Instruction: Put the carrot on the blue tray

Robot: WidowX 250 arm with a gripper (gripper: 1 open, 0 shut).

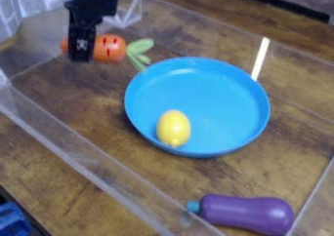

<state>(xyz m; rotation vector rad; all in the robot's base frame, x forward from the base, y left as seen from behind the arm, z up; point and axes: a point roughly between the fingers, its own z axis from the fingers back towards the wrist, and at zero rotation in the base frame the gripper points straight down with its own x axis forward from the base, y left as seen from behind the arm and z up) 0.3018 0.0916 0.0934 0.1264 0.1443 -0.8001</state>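
Note:
My black gripper [85, 51] is shut on the carrot [111, 50], a stubby orange toy with a light green leafy top pointing right. The carrot hangs lifted above the wooden table, up and left of the blue tray [229, 84]. The tray is a wide round shallow dish at the centre of the view. The carrot's leaves reach down to the tray's upper left rim.
A yellow lemon [173, 129] lies inside the tray near its lower left rim. A purple eggplant [245, 213] rests on the table at the lower right. Clear plastic walls [78, 152] run along the left and front sides.

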